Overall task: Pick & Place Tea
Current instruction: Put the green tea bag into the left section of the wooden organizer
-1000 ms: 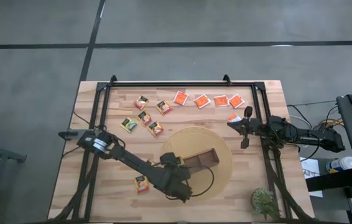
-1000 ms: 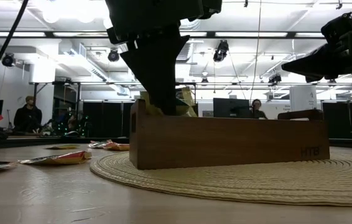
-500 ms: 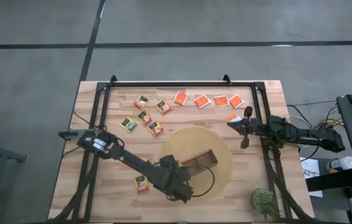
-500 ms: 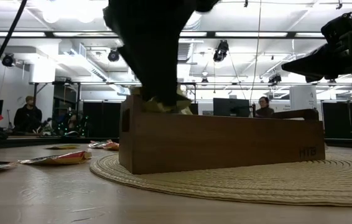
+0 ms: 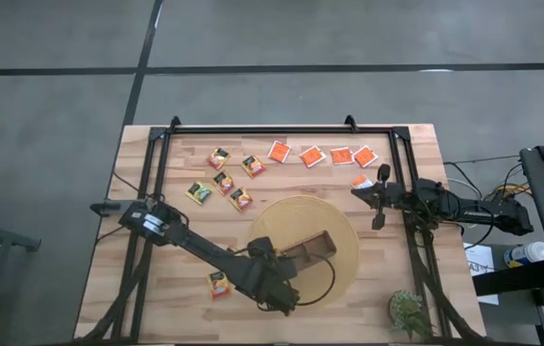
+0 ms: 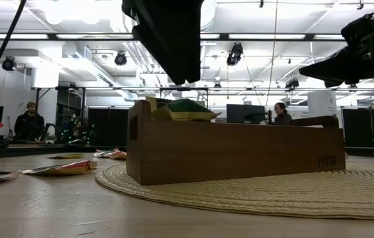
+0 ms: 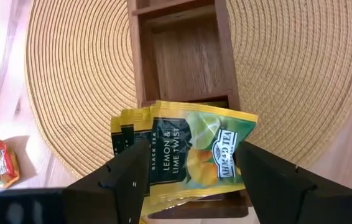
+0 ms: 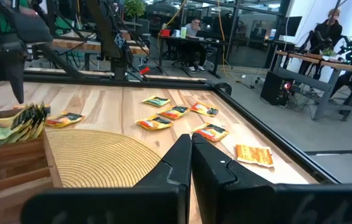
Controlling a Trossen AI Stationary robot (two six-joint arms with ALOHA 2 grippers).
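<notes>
A brown wooden tray (image 5: 309, 250) stands on a round woven mat (image 5: 334, 221). A few dark green-and-yellow tea sachets (image 7: 188, 149) lie tilted in its end compartment, sticking up over the rim (image 6: 184, 110). My left gripper (image 7: 190, 155) hangs open just above them, one finger on each side, touching nothing; the low view shows it (image 6: 182, 69) clear of the tray (image 6: 240, 149). Several more tea sachets lie flat across the far half of the table, orange ones (image 5: 312, 156) and yellow-orange ones (image 5: 224, 181). My right gripper (image 8: 191, 152) waits shut at the table's right side (image 5: 358, 192).
One sachet (image 5: 219, 283) lies alone near the table's left front, beside my left arm. A green sachet (image 5: 199, 192) lies left of the mat. A small plant (image 5: 408, 309) stands at the near right corner. A black frame rail (image 5: 282, 129) runs round the table.
My left gripper has risen straight up out of the tray's end compartment and let go of the green-and-yellow sachet, which stays behind, leaning on the others. The tray's end under the gripper has shifted a little on the mat.
</notes>
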